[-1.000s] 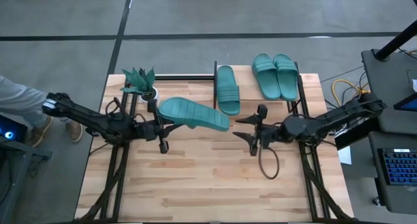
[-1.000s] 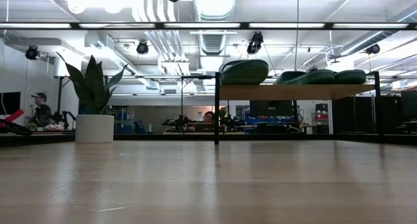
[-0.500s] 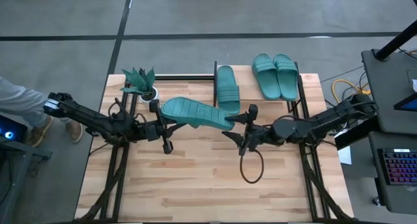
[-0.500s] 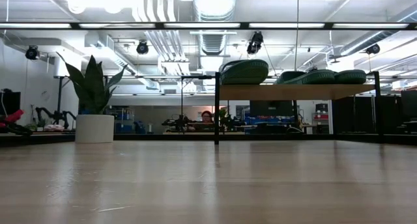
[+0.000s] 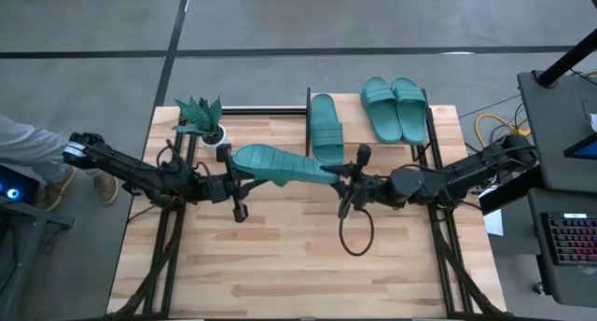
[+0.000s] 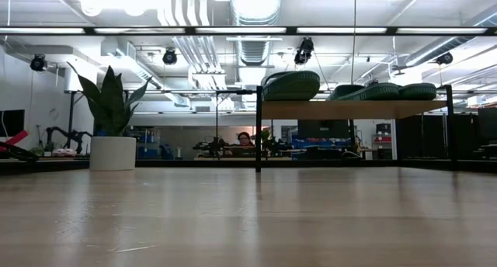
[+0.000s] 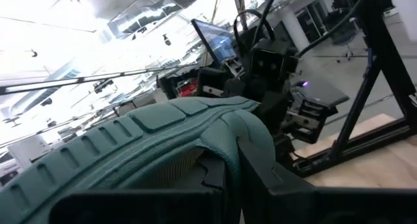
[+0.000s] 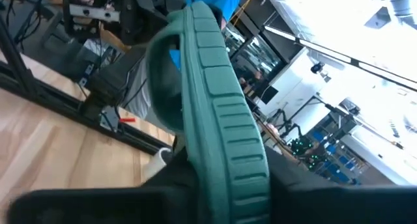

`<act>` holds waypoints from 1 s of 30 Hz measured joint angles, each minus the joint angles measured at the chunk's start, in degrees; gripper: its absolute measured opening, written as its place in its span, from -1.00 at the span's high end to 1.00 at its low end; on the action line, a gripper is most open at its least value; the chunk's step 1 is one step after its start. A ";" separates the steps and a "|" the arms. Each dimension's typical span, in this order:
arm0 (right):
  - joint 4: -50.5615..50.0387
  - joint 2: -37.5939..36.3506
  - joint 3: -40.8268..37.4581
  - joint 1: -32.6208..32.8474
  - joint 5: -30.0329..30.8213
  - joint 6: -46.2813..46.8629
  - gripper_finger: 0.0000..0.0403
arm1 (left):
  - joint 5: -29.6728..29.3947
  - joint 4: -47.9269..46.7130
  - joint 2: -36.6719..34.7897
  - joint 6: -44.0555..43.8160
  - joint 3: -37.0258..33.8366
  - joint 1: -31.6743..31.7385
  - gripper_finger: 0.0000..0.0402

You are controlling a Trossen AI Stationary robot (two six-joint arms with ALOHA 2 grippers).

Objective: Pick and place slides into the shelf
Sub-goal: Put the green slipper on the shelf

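One teal slide hangs in the air over the table's middle, turned partly onto its long edge, between my two grippers. My left gripper is shut on its left end and my right gripper is shut on its right end. In the right wrist view the slide shows edge-on, ribbed sole on one side and strap on the other. Three more slides lie sole-down on top of the shelf at the far side. The low view shows neither gripper. My left gripper pinches the slide's left end between its two fingers, reaching in level from the table's left. The slide is lifted clear of the table and runs away from the fingers toward the other arm. My right gripper has the slide's right end between its two fingers, one on the ribbed sole side and one on the strap side. It comes in level from the table's right. That end is clear of the table.
A spiky green plant in a white pot stands at the far left corner of the table. A black cable loop hangs under the right arm. A person's leg shows beyond the left edge, and equipment stands to the right.
My right gripper has moved toward the table's left up to the slide's free end and has shut on it. The slide has turned more onto its edge and looks narrower from above; its left end has stayed in my left gripper.
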 joint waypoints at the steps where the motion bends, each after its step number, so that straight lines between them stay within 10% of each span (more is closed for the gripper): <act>1: -0.12 -0.03 -0.22 -0.19 0.01 0.01 0.71 | -0.02 -0.10 0.02 0.00 0.00 0.00 1.00; 10: -2.42 -1.59 0.27 -0.93 2.23 1.96 0.74 | 1.27 -2.37 0.13 3.88 0.04 0.02 0.73; 20: -21.72 -14.43 2.20 -2.66 1.48 21.75 0.74 | 0.16 -2.69 -1.33 30.87 0.01 -0.22 0.01; 30: -37.29 -28.41 2.16 -3.94 -1.08 38.67 0.74 | -5.64 1.11 -0.61 52.18 -0.03 -0.07 -0.05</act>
